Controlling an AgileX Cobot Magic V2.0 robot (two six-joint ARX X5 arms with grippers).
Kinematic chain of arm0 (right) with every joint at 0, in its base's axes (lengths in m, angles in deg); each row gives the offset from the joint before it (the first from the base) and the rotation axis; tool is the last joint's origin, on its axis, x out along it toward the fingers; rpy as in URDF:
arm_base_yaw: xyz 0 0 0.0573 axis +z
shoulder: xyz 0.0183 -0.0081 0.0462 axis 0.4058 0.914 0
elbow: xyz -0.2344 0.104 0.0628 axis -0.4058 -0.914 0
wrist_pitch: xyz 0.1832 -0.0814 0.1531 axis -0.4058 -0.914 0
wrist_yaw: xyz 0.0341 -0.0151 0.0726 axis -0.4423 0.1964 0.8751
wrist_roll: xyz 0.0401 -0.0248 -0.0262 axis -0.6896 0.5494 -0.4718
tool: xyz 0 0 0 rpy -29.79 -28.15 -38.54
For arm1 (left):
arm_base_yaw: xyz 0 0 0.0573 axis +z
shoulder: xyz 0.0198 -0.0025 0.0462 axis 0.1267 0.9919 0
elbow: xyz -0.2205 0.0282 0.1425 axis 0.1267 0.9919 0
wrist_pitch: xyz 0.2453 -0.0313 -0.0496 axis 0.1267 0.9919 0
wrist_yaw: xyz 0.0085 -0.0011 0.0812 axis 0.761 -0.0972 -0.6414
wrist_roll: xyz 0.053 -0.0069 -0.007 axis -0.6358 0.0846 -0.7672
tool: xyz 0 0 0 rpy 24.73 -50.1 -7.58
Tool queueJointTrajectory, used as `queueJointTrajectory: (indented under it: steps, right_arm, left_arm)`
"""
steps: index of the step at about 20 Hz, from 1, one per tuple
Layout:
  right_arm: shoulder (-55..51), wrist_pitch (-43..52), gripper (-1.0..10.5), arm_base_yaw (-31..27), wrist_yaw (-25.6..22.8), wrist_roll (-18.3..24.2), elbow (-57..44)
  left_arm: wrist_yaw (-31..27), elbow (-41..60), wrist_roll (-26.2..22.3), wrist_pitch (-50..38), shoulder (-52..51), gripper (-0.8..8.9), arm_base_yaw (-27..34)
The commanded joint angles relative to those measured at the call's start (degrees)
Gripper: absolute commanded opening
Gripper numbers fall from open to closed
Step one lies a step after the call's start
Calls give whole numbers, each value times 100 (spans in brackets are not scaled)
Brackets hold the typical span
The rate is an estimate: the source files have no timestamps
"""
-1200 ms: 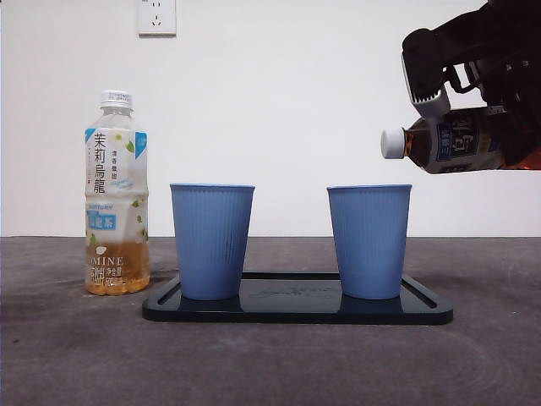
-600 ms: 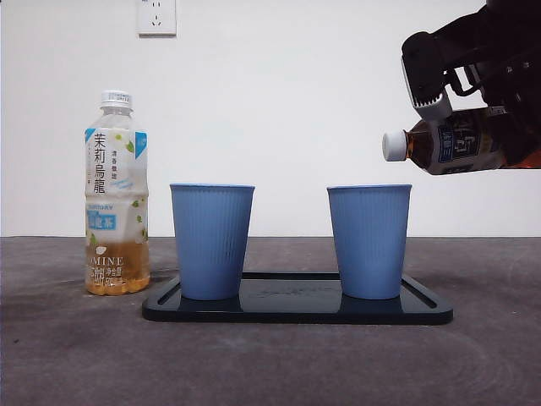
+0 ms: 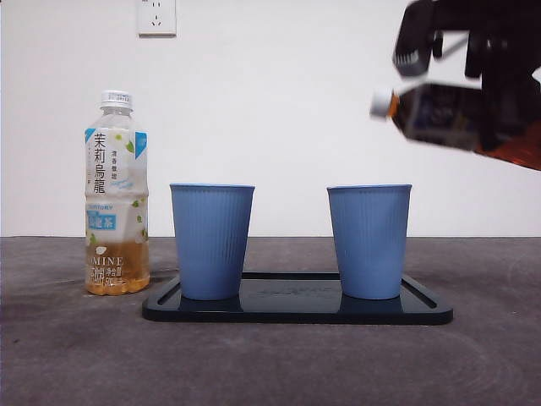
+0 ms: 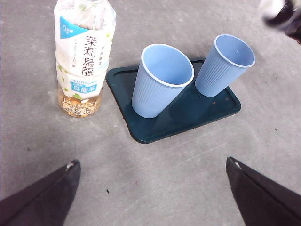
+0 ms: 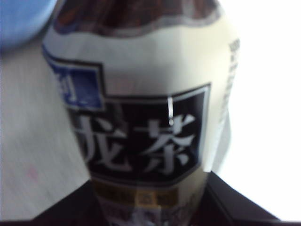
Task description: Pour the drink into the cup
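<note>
On the far left of the surface (image 3: pixel 68 355) a jasmine tea bottle (image 3: pixel 117 194) stands upright with its cap on, just beside the tray (image 3: pixel 296 311) but off it; it appears to be a spare, parked clear of the pouring zone. The left gripper (image 4: pixel 150 197) hangs well back from the objects, jaws spread wide and holding nothing, in what I judge to be a waiting post. The black tray carries two blue cups, each upright and mouth-up so as to receive liquid: the left cup (image 3: pixel 212 241) and the right cup (image 3: pixel 369 241), set apart from one another, both showing no liquid in the left wrist view. Above and to the right of the right cup, the dark tea bottle (image 3: pixel 448 117) is held in the air by the right gripper (image 5: pixel 150 207), whose jaws are clamped on the labelled body near its middle. The bottle's long axis lies close to horizontal, neck end tipped slightly upward, with the white cap (image 3: pixel 381 102) pointing left toward the cup side. The cap is on, so no liquid can leave. The cap sits roughly over the right cup's rim region, well above it; this attitude is consistent with a pouring pose.
</note>
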Motion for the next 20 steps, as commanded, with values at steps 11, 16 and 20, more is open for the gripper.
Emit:
queueJointTrajectory:
  steps: [11, 16, 20]
  right_arm:
    - [-811, 2763, 118, -1504, 3209, -4489, -1091]
    - [-404, 4474, 118, -1657, 3362, -4771, -1853]
    - [343, 5066, 118, -1687, 3512, -4780, -1888]
  left_arm:
    - [-162, -129, -72, -138, 28, 498, -15]
    - [-162, -129, -72, -367, 28, 498, -15]
    - [-162, -129, -74, -367, 28, 498, -15]
